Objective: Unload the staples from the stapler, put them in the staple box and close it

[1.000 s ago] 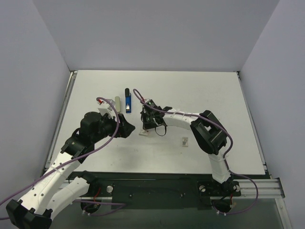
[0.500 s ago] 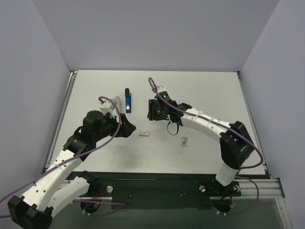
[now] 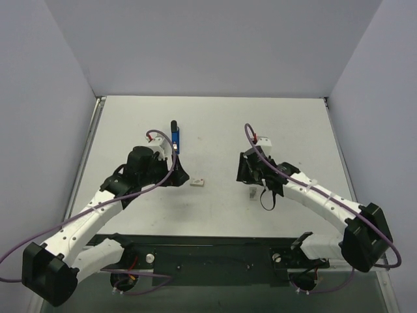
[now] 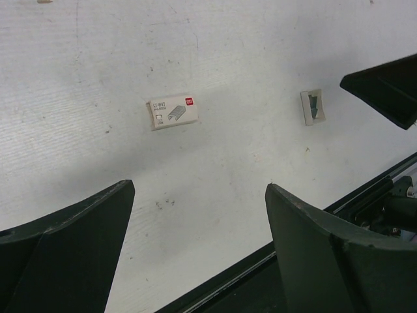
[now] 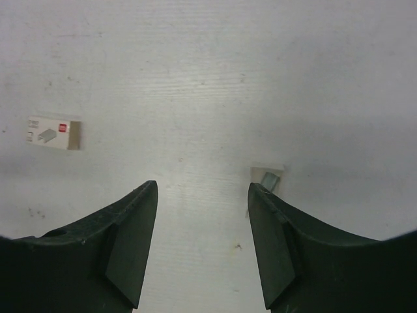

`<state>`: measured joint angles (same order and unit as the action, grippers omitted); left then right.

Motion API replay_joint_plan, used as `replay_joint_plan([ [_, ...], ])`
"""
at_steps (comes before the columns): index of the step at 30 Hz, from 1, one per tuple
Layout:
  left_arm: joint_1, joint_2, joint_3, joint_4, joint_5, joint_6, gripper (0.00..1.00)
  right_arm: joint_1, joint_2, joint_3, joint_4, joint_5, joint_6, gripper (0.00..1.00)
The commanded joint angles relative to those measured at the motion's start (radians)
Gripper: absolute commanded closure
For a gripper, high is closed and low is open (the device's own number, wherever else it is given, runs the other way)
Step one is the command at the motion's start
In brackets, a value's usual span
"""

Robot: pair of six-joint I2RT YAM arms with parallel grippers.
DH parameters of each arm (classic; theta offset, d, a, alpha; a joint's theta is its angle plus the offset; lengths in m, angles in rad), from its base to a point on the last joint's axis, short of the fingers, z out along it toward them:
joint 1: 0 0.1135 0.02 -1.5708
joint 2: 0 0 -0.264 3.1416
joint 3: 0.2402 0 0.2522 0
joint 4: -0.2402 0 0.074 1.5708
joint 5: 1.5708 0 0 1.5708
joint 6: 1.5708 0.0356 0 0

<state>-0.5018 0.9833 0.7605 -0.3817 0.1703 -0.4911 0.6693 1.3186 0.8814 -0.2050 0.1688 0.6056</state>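
The slim blue stapler with its black end lies at the table's far left-centre, just beyond my left wrist. My left gripper hovers open over bare table, between the stapler and a small white staple box. My right gripper is open and empty, low over the table. Just past its right fingertip sits a small whitish tray holding a grey strip that looks like staples.
White walls close in the table on three sides. The black base rail runs along the near edge and shows in the left wrist view. The right gripper's dark tip reaches into the left wrist view.
My right arm has swung right, from beside the staple box to the small tray, and its jaws have opened. My left arm has come down a little towards the staple box, still open.
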Motion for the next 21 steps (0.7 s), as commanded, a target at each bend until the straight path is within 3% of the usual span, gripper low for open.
replay_joint_plan([
  [1,0.002,0.040,0.028,0.093,0.034,-0.032,0.07,-0.007,-0.130,-0.099,-0.109,0.142,0.086,0.47],
  [7,0.000,0.083,0.023,0.135,0.067,-0.043,0.07,-0.080,-0.271,-0.249,-0.140,0.183,0.137,0.46],
  [16,-0.001,0.089,0.008,0.150,0.086,-0.041,0.07,-0.169,-0.161,-0.249,-0.097,0.110,0.154,0.46],
  [21,-0.001,0.087,0.007,0.148,0.086,-0.038,0.07,-0.206,-0.072,-0.254,-0.054,0.078,0.145,0.67],
])
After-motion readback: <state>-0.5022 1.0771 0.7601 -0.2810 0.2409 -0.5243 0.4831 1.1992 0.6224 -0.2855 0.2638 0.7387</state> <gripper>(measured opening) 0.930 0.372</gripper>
